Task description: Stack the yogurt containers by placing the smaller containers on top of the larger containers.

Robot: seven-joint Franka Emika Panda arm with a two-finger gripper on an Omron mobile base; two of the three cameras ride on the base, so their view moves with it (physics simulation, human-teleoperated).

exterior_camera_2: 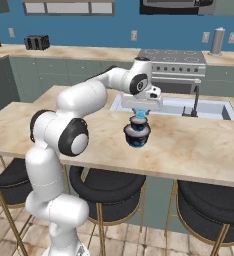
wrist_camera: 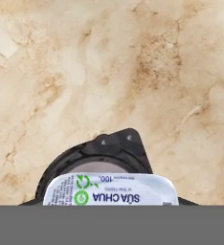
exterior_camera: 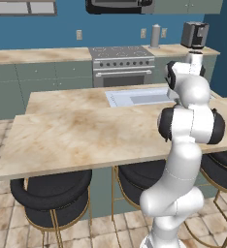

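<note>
The cup [exterior_camera_2: 139, 114] sits between my jaws, which look closed on it, directly above the tub [exterior_camera_2: 137, 135] and seemingly just touching or about to touch its top; I cannot tell which. In the hand view the cup's label [wrist_camera: 110, 190] overlaps the tub's dark rim [wrist_camera: 115, 143], so I judge alignment close. I'd ease straight down, keep the cup level, and open the jaws only once it rests flat, then lift vertically so nothing tips onto the desk [exterior_camera_2: 199, 145].
</note>
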